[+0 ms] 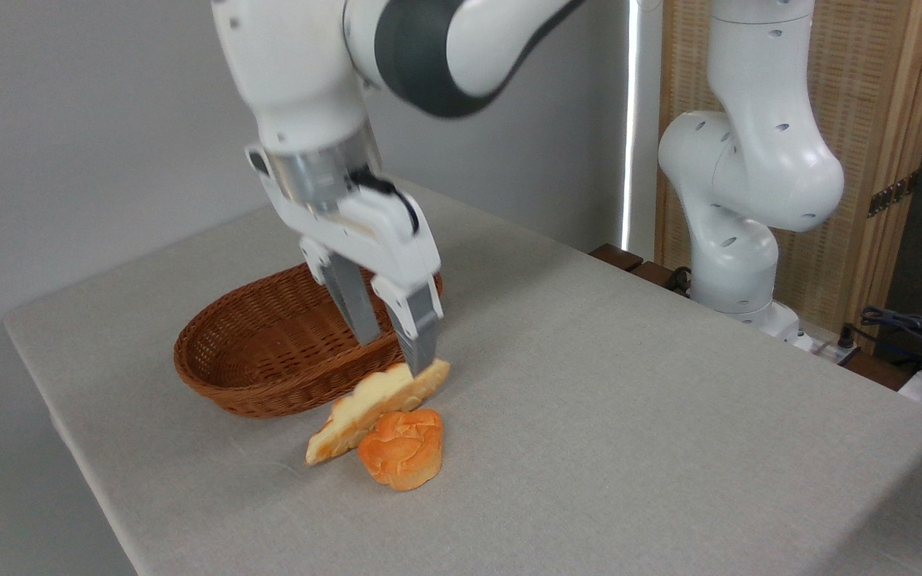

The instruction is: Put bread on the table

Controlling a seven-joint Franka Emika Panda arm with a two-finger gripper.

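Note:
The bread (365, 410) is a long golden braided loaf lying on the table (637, 400) just in front of the basket. Its lower left end touches the cloth. Its upper right end is farther back and it lies behind a round orange bun (402, 448). My gripper (394, 352) hangs just above the upper right end, pointing down, open. The right fingertip (421, 362) touches or nearly touches that end of the bread, while the left finger (357, 308) stands apart in front of the basket wall with nothing between the two.
An oval brown wicker basket (213, 376) sits behind the bread, with nothing visible inside. The arm's white base (737, 264) stands at the table's far right edge, with cables (909, 328) beyond it. The table's left edge runs close to the basket.

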